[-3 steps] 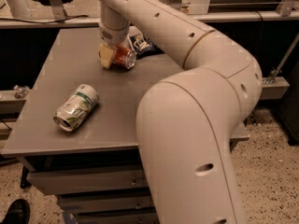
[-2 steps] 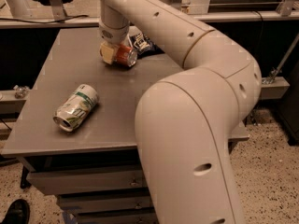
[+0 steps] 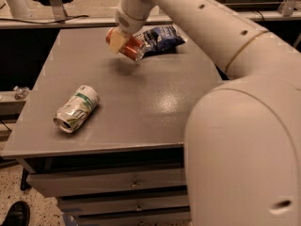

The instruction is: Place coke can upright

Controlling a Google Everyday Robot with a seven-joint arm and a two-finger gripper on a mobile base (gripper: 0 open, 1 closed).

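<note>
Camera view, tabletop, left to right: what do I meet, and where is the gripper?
White-and-green can lying on its side → coke can, tilted, held in the gripper over the far part of the table → dark blue chip bag → robot's arm.

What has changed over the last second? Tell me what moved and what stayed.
The gripper, jaws shut on the coke can, has raised it off the table. The can now hangs tilted above its shadow. It was already held a second ago, so nothing was let go. The white-and-green can lies on its side as before, and the chip bag has not moved.
</note>
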